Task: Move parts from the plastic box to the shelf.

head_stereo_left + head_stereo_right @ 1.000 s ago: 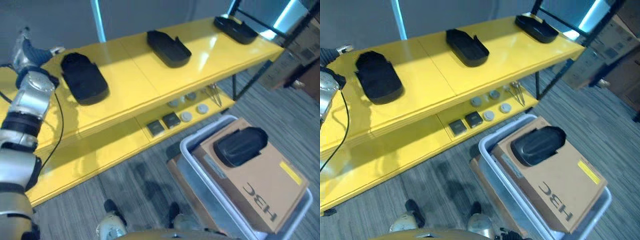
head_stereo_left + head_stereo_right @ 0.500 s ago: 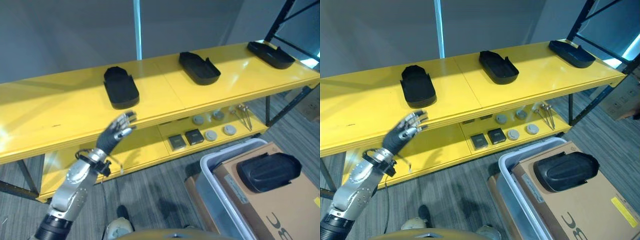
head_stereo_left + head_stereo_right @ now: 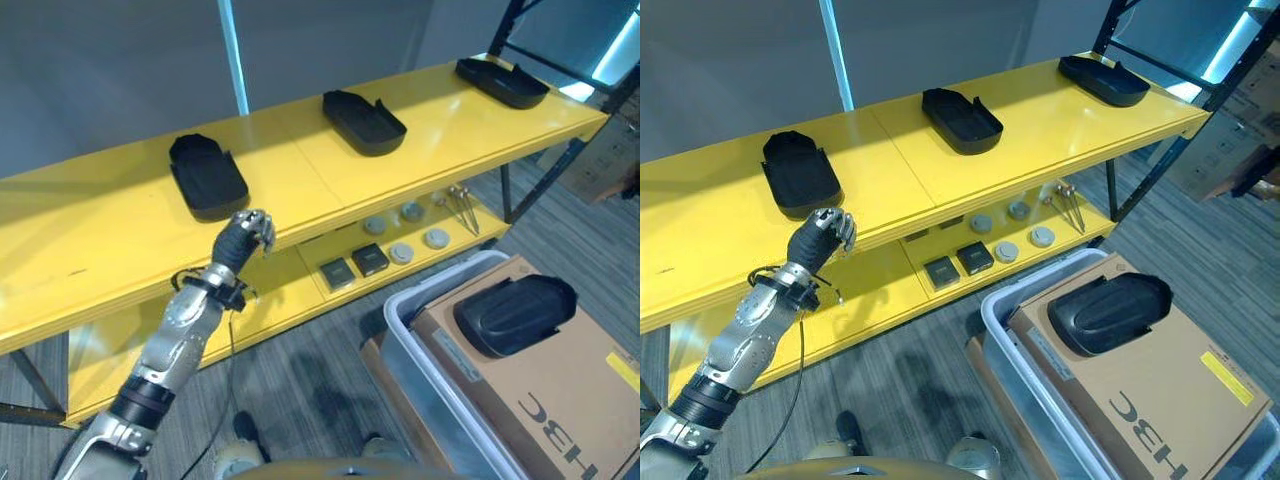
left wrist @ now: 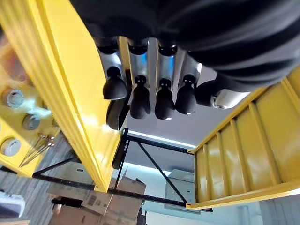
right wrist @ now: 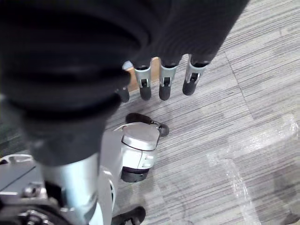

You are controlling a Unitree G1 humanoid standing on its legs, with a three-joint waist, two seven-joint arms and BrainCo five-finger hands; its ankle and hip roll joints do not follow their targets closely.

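Observation:
Three black moulded parts lie on the yellow shelf's top board (image 3: pixel 300 165): one at the left (image 3: pixel 208 177), one in the middle (image 3: pixel 364 108) and one at the far right (image 3: pixel 502 82). A fourth black part (image 3: pixel 514 313) rests on a cardboard box (image 3: pixel 560 410) that sits in the grey plastic box (image 3: pixel 418 338) at the lower right. My left hand (image 3: pixel 245 232) hovers at the shelf's front edge, just below the left part, its fingers (image 4: pixel 140 96) curled and holding nothing. My right hand (image 5: pixel 164 79) hangs over the grey carpet with relaxed fingers.
On the lower shelf lie two dark square blocks (image 3: pixel 370 258), several round discs (image 3: pixel 402 252) and some thin metal tools (image 3: pixel 462 205). A black rack post (image 3: pixel 538 185) and stacked cartons (image 3: pixel 600 150) stand at the right.
The camera has shifted. My left hand's fingers, spread open half a second ago, have curled in while the hand stays by the shelf's front edge.

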